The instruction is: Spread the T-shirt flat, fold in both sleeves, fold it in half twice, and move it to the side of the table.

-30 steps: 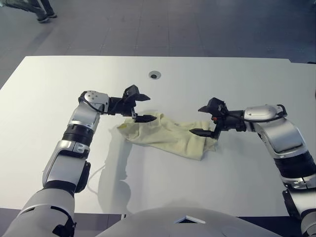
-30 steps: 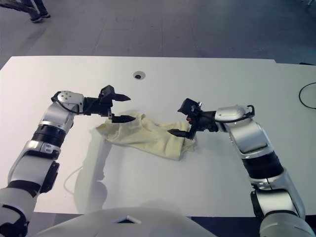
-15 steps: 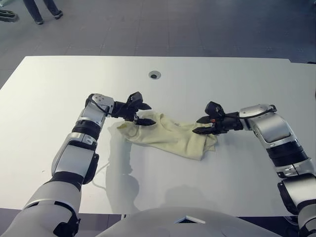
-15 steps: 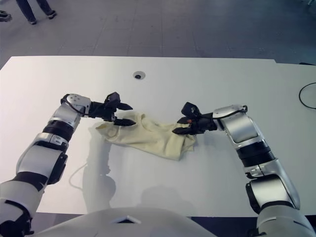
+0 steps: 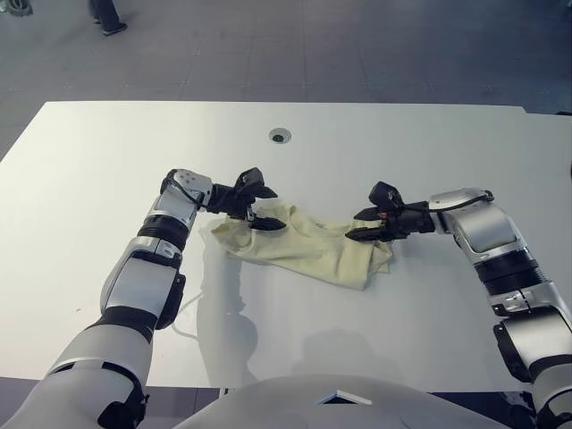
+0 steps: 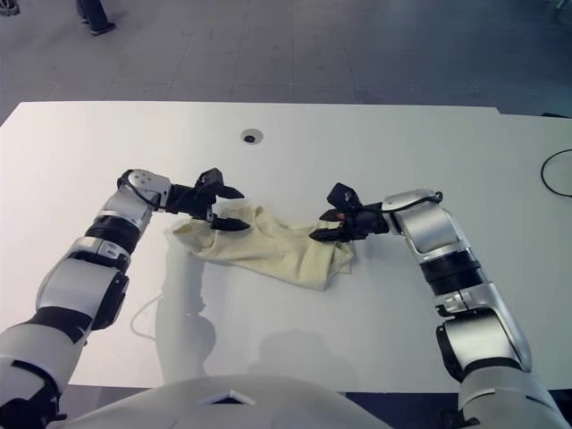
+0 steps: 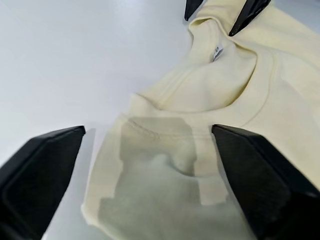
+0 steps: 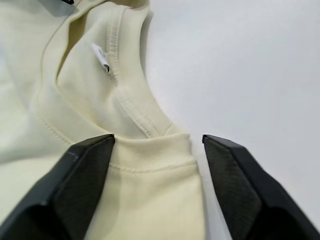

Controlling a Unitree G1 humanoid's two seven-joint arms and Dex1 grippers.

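Both dropped lower | left end effector [image 5: 266, 207], right end effector [image 5: 354, 224] spread (straddling T-shirt [image 5: 313, 248])

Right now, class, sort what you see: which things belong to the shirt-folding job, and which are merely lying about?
Job: crumpled T-shirt; left gripper and right gripper, both open at its ends; table.
Lying about: cable hole in the tabletop; black cable at the right edge.
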